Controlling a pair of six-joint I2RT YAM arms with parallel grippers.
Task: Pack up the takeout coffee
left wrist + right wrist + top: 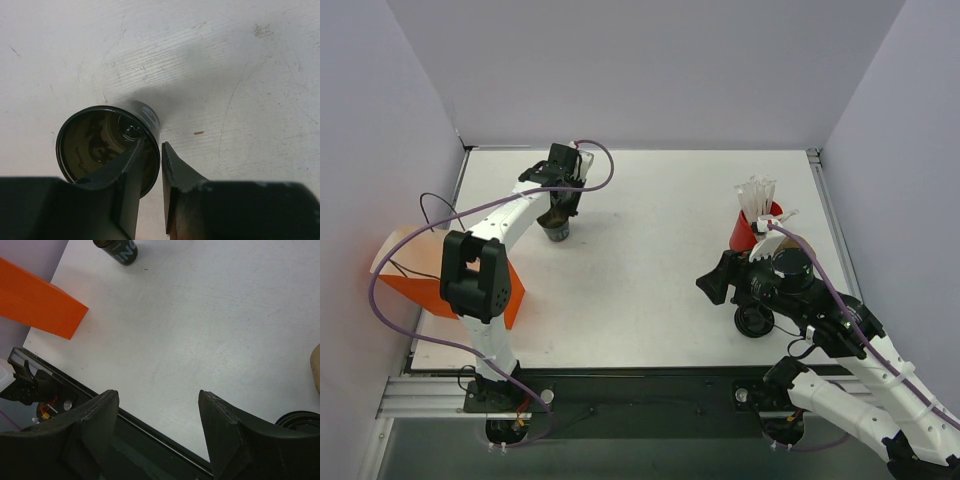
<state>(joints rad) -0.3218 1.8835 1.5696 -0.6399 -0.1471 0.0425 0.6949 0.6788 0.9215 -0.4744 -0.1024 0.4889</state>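
A lidless dark see-through cup [557,232] stands upright at the back left of the table. My left gripper [561,212] comes down on its rim. In the left wrist view one finger [131,172] reaches inside the cup [95,145] and the other finger [177,180] is just outside the wall. The gap between them is narrow, and whether they press the wall I cannot tell. My right gripper [712,284] hovers open over the front right, with only bare table between its fingertips [157,392]. A lidded takeout coffee is not plainly in view.
A black round lid [752,320] lies under the right arm, its edge [301,421] also showing in the right wrist view; whether a cup stands beneath it I cannot tell. A red cup [744,234] of white utensils stands behind it. An orange bag [412,283] sits at the left edge.
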